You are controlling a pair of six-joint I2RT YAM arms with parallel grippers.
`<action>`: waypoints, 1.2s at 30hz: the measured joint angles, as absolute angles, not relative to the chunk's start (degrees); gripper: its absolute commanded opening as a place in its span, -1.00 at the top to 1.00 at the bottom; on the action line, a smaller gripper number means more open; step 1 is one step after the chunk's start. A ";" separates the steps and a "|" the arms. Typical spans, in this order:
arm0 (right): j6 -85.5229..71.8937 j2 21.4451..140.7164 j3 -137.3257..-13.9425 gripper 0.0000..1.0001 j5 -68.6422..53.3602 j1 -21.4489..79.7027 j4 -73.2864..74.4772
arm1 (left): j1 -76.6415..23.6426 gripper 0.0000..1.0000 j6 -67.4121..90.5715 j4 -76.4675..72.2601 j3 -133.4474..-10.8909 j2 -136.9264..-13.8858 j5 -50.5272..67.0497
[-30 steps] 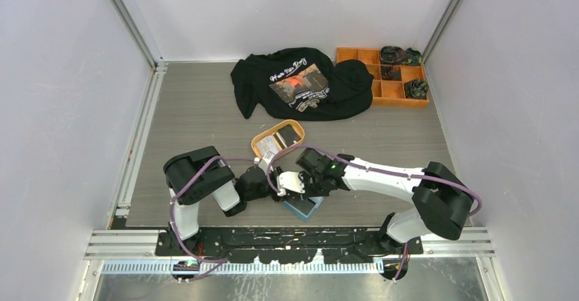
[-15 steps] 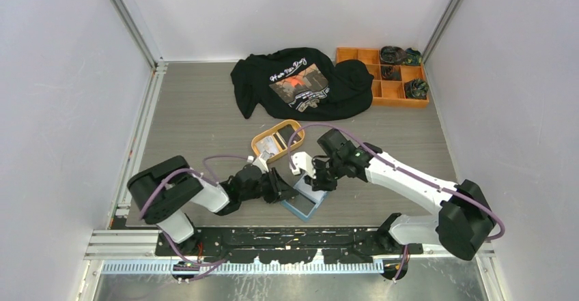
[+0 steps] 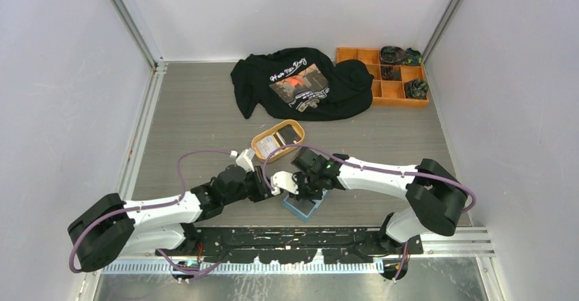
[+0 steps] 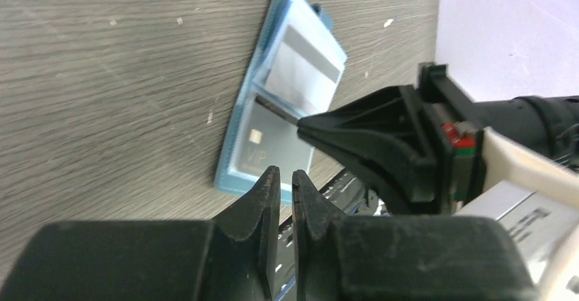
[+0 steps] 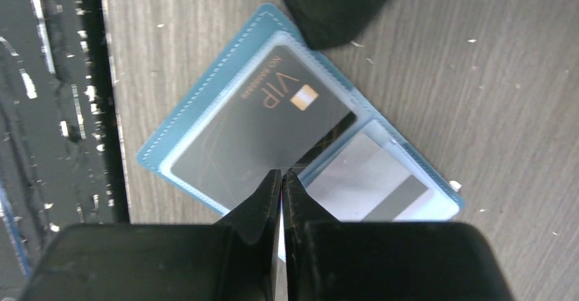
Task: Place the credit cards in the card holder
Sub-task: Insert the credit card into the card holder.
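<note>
Card holder (image 5: 205, 103) lies open and flat on the table (image 3: 198, 123), close to the near edge and between the two arms. Dark card (image 5: 259, 130) (gold chip, "VIP" print) sits under the clear pocket of one half, its inner end reaching the fold. Light card (image 5: 369, 185) with a grey stripe is in the other half's pocket.

Right gripper (image 5: 280, 178) has its fingers pressed together, tips at the dark card's edge near the fold; cannot tell whether that edge is pinched or only touched. Left gripper (image 4: 285, 181) hangs just beside the holder's near corner. Its fingers are almost together with a thin slit, and nothing is between them. The two grippers point at each other, tips close but apart.

Orange oval tray (image 3: 259, 140) sits just behind the grippers and holds more cards (image 3: 287, 135) (one dark, one light). Black t-shirt (image 3: 300, 82) is crumpled at the far side. Orange compartment box (image 3: 392, 93) is beside it at far right, with dark items in some of its cells.
</note>
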State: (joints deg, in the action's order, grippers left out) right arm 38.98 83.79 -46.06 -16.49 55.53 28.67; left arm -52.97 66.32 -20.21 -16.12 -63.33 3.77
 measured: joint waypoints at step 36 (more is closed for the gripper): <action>15.62 76.47 -52.42 -0.37 -36.62 24.95 30.74 | -55.11 -0.39 60.55 -26.52 -10.33 -58.30 2.76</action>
